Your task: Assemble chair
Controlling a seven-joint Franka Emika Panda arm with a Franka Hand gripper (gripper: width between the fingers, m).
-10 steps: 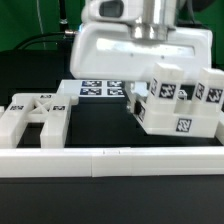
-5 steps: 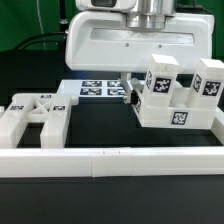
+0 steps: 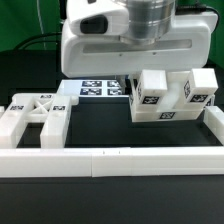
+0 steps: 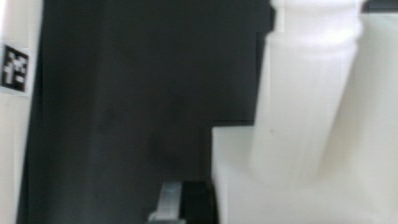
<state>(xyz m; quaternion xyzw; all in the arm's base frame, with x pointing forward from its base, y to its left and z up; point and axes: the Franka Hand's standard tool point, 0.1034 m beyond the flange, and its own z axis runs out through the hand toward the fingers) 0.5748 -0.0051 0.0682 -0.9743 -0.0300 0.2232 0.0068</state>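
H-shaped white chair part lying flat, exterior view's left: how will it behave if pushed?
The H-shaped part looks thick and blocky, so probably stiff. Lying flat on the black table, it likely slides rather than tips or rolls.

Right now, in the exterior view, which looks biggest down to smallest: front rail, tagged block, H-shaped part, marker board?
1. front rail, longest, though nearest the camera
2. tagged block
3. H-shaped part
4. marker board, partly hidden

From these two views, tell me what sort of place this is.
Likely a robotics lab bench: a black table edged by a white rail, a marker board of square tags, and tagged white chair parts.
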